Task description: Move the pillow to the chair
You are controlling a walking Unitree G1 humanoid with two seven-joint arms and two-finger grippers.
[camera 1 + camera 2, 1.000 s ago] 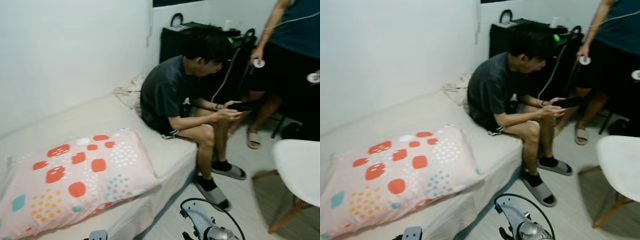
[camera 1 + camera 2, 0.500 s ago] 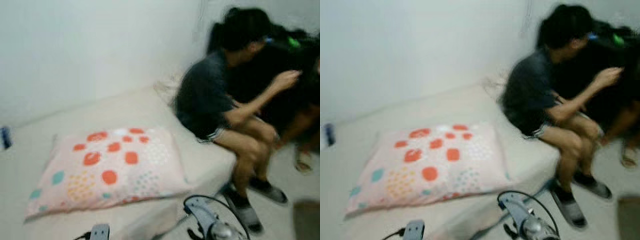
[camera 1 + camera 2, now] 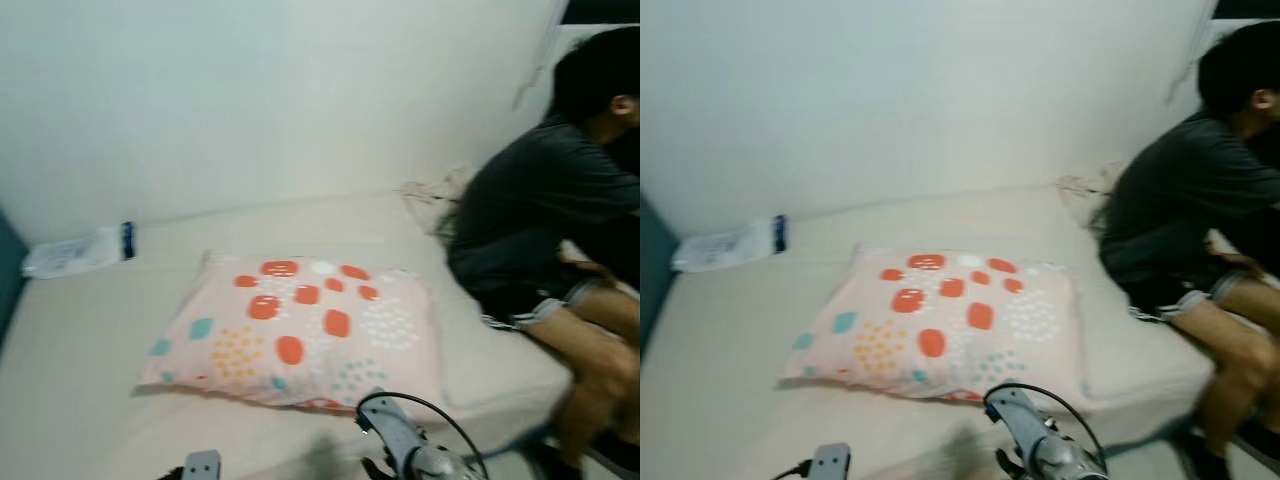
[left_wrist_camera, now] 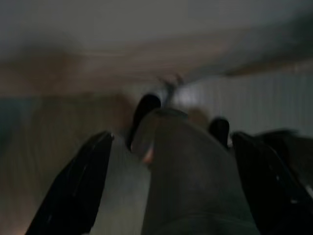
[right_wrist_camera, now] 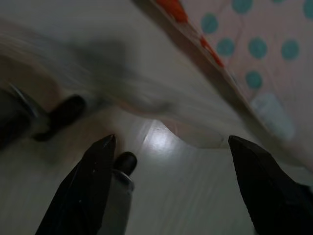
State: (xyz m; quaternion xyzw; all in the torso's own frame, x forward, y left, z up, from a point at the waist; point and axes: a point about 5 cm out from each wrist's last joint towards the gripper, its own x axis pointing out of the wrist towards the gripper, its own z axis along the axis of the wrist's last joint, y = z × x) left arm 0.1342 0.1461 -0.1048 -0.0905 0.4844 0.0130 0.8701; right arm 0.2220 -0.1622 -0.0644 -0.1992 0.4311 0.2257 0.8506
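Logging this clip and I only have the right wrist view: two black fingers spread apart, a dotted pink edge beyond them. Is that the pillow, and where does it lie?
Observer: Yes, the pillow lies flat on the bed, not gripped.
Operator: Anyone near it?
Observer: A person in a dark shirt sits on the bed's edge, to the robot's right of the pillow.
Operator: Anything else on the bed?
Observer: A clear plastic packet lies by the wall, to the robot's left of the pillow.
Operator: The left gripper?
Observer: The left gripper is open, low and holding nothing.
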